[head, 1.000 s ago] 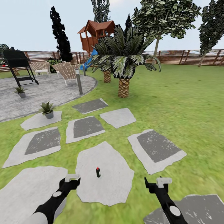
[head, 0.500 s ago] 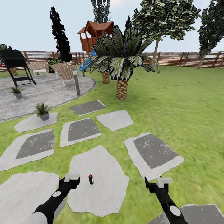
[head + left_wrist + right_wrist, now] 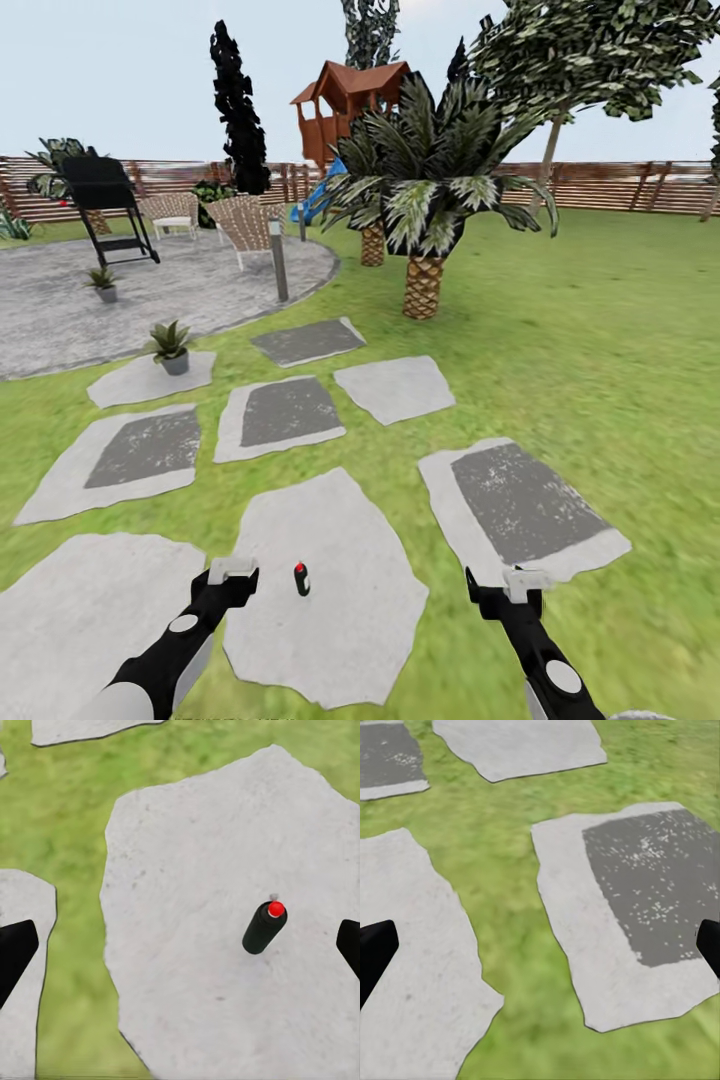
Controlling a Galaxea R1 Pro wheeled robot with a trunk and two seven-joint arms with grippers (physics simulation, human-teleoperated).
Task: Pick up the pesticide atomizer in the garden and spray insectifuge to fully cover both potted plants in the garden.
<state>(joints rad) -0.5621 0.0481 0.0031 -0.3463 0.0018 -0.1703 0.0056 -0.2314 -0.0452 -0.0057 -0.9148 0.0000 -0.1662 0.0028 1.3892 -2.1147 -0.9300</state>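
The pesticide atomizer, a slim dark bottle with a red top, stands upright on a pale stepping stone just ahead of me. My left gripper hovers close beside it, open and empty. In the left wrist view the atomizer stands between the wide-spread fingertips, nearer one of them, and my left gripper touches nothing. My right gripper hangs open over grass, and its wrist view shows it empty. One potted plant sits on a far-left stone, the other potted plant on the patio.
Pale stepping stones lie scattered across the lawn. A big palm rises ahead, a short lamp post stands at the edge of the patio, and a black grill and wicker chairs stand on it. A brown fence closes the back.
The whole picture has shifted sideways, so the camera has moved, first one way and then back. The atomizer still stands on its stone. Both grippers keep the same open pose.
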